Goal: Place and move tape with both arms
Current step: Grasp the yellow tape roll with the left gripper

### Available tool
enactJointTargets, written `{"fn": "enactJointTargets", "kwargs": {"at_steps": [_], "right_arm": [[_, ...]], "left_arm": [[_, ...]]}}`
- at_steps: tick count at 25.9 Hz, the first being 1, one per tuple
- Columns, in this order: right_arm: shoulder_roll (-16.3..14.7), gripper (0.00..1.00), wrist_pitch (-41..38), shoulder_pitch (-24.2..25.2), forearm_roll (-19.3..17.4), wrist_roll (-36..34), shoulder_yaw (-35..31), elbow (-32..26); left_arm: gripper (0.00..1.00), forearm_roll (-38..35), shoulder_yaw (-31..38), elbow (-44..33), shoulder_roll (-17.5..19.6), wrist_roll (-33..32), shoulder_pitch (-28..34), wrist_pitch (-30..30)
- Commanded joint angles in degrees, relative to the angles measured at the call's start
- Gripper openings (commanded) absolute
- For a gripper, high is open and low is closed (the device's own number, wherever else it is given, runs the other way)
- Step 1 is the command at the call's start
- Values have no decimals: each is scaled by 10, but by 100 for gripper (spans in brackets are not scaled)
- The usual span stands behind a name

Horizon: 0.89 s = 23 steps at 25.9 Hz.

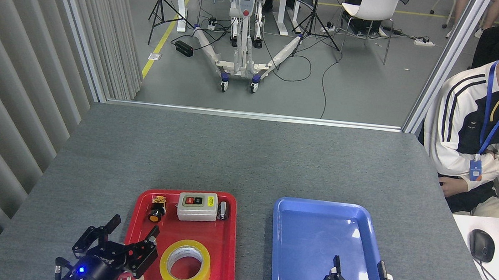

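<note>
The tape (185, 267), a yellowish roll with a white core, lies flat in the near part of the red tray (225, 247). My left gripper (131, 230) hovers open just left of the roll, over the tray's left rim, its fingers spread and nothing between them. A blue light glows on its wrist. Over the near end of the blue tray (313, 237), my right gripper (360, 264) stands open and empty, fingers pointing away from me.
At the far end of the red tray sit a grey switch box (197, 206), a yellow push button (156, 209) and a small metal cylinder (223, 210). A seated person (479, 130) is beside the table's right edge, near a side desk with a mouse (481, 244).
</note>
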Motion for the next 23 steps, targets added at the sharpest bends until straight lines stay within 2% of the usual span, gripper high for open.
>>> {"fn": "enactJointTargets", "kwargs": {"at_steps": [1,4,10,16,23], "right_arm": [[0,100,-1,0,0,0,0,0],[2,100,-1,1,0,0,1,0],[0,100,-2,-1,0,0,3,0],[1,100,-8,1,1,3,3,0],[2,100,-16,1,0,15,3,0]], "left_arm": [[99,5,-28,0,8,-141,-22,1],[99,5,-45,-3,10,-239,-36,0],[99,8,-79,-8,8,-278,-69,-2],[99,12,-86,32,11,-425,-123,1],[99,12,-105,125,22,-436,-165,1]]}}
